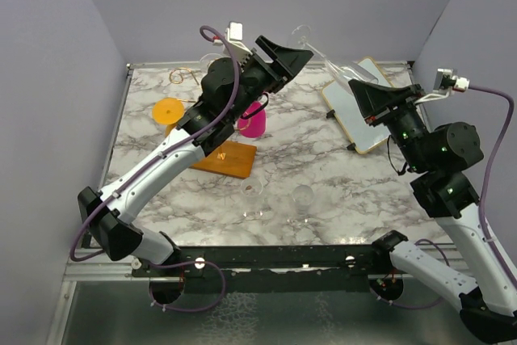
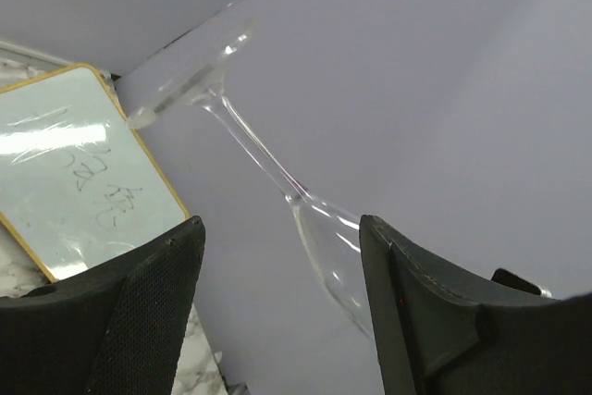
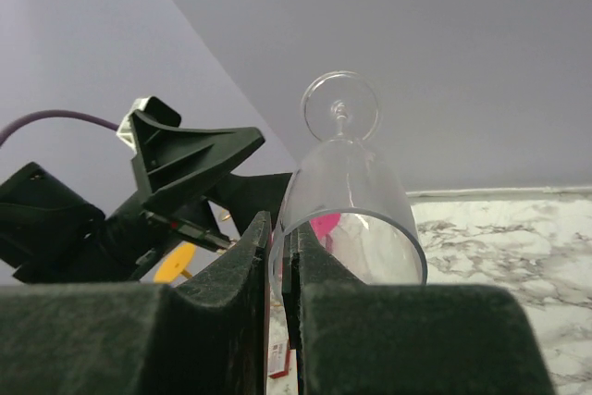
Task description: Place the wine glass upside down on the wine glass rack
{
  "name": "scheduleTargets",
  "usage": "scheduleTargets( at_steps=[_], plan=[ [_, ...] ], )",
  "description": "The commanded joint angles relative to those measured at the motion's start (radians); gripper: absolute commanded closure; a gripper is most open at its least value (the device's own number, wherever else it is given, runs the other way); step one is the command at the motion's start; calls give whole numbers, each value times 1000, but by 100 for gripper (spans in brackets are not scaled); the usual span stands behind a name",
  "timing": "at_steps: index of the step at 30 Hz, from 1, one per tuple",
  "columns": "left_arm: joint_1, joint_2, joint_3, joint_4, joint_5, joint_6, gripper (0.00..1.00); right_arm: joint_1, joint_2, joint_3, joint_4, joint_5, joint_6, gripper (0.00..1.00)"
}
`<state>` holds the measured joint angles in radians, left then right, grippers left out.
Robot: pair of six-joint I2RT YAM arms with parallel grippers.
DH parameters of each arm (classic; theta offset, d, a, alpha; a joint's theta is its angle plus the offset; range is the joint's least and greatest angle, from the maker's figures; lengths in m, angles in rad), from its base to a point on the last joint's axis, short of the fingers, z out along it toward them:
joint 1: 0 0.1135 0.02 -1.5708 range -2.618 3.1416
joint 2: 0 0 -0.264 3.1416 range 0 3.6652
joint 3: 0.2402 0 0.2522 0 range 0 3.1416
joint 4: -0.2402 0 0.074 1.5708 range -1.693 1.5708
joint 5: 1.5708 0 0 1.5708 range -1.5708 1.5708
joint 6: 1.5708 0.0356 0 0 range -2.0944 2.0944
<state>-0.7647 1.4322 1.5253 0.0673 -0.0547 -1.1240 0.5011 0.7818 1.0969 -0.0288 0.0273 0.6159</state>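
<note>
The glass [image 3: 347, 191] hangs in the air over the far middle of the table [image 1: 331, 179], between the two arms and well apart from the rack [image 1: 230, 159]. The right gripper [image 3: 277, 265] has its fingers together on the bowl wall at the rim, one inside and one outside, so the glass sticks out from it with the foot pointing up and away toward the back wall. That thin pinch looks like a way to carry and present the glass, not to hang it: the stem and foot are left bare. The left gripper [image 2: 280, 228] faces it with its fingers apart, holding nothing, the stem and bowl showing between them just beyond the tips, which suggests a handover to a grip nearer the stem. The glass is clear and empty, with a tall narrow bowl, a long thin stem and a flat round foot. A whiteboard [image 1: 367, 111] lies under the right gripper
</note>
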Motion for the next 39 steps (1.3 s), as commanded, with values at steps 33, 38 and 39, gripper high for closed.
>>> scheduleTargets(
  at_steps=[33, 38, 39],
  plan=[
    [-13, 105, 67, 241, -273, -205, 100, 2, -78, -55, 33, -220, 54, 99],
    [-12, 103, 78, 252, -271, -137, 100, 2, -94, -57, -41, -185, 48, 78],
    [-12, 102, 80, 253, -271, -116, 100, 2, -97, -56, -60, -175, 44, 70]
  ],
)
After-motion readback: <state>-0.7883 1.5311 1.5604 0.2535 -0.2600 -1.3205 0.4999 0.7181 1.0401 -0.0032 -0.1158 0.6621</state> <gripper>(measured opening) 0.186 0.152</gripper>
